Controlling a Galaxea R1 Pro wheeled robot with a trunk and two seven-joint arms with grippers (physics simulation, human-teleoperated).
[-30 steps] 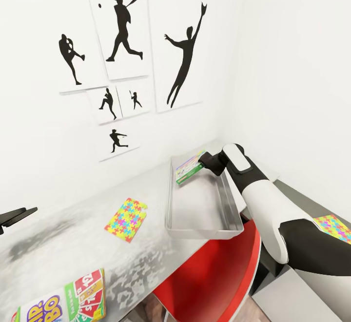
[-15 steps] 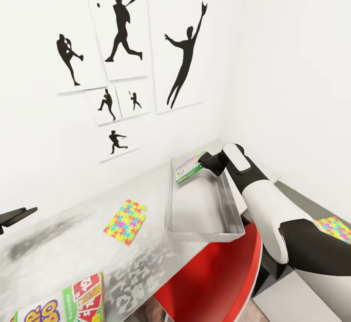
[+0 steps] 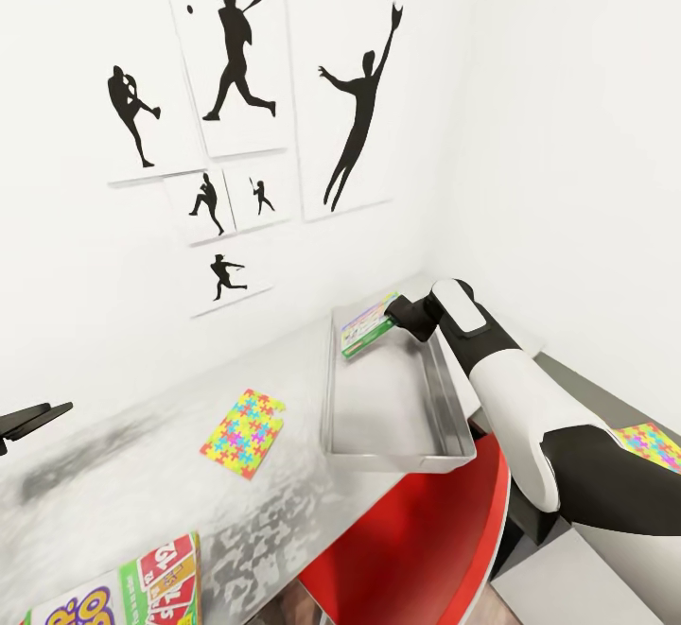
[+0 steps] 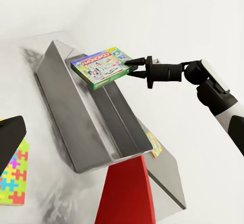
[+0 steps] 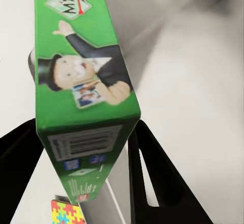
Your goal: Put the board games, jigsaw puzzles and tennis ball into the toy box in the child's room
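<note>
1. The right hand [image 4: 133, 67] is seen clamped on one edge of a green-edged board game [image 4: 99, 69], which is held flat above the far end of the toy box [image 3: 445, 398].
2. In the right wrist view the same board game [image 5: 84, 87] is gripped between two dark fingers [image 5: 157, 178], one on each side of its green edge.
3. The toy box is set on the pale worktop [image 3: 142, 455], its near end over a red chair [image 3: 416, 540].
4. One jigsaw puzzle [image 3: 243, 420] is laid flat on the worktop, well apart from the box; a second puzzle [image 3: 651, 442] is seen beyond the right arm.
5. The Skip-Bo game [image 3: 132, 587] is placed at the worktop's near edge.
6. The left hand [image 3: 28, 417] is partly seen; whether its fingers are apart cannot be told.
</note>
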